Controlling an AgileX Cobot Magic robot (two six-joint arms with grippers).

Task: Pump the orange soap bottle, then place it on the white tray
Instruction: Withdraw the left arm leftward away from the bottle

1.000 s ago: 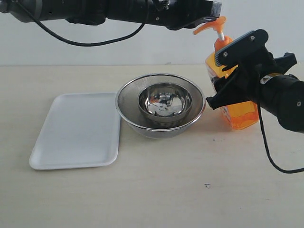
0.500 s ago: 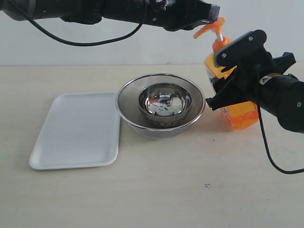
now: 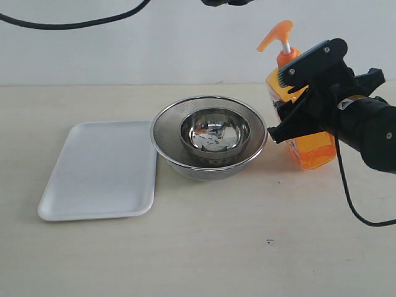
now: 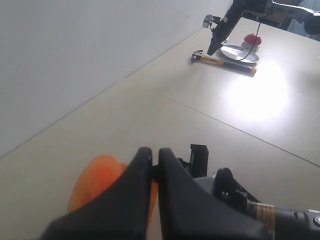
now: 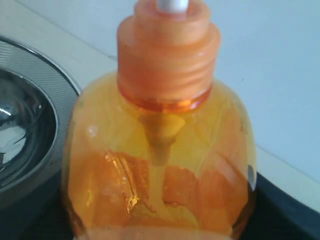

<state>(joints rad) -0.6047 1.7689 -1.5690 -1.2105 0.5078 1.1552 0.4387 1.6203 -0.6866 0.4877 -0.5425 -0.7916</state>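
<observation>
The orange soap bottle (image 3: 311, 150) is tilted to the left at the right of the bowls, its pump head (image 3: 276, 33) raised on the white stem. My right gripper (image 3: 298, 94) is shut on the bottle's body; in the right wrist view the bottle (image 5: 160, 165) fills the frame, with a dark finger (image 5: 287, 212) at its side. My left gripper (image 4: 155, 152) is shut with nothing between its fingers, hanging above the blurred orange pump head (image 4: 97, 184). Only a sliver of that arm (image 3: 226, 2) shows at the exterior view's top edge. The white tray (image 3: 99, 170) lies empty at the left.
A steel mesh bowl (image 3: 168, 133) with a smaller shiny steel bowl (image 3: 215, 133) inside it stands between the tray and the bottle. The wall runs behind the table. Far off in the left wrist view lie a hammer (image 4: 220, 61) and a plate (image 4: 240, 52).
My left arm has risen from just above the pump head and almost left the exterior view. The bottle and the right gripper have stayed put.
</observation>
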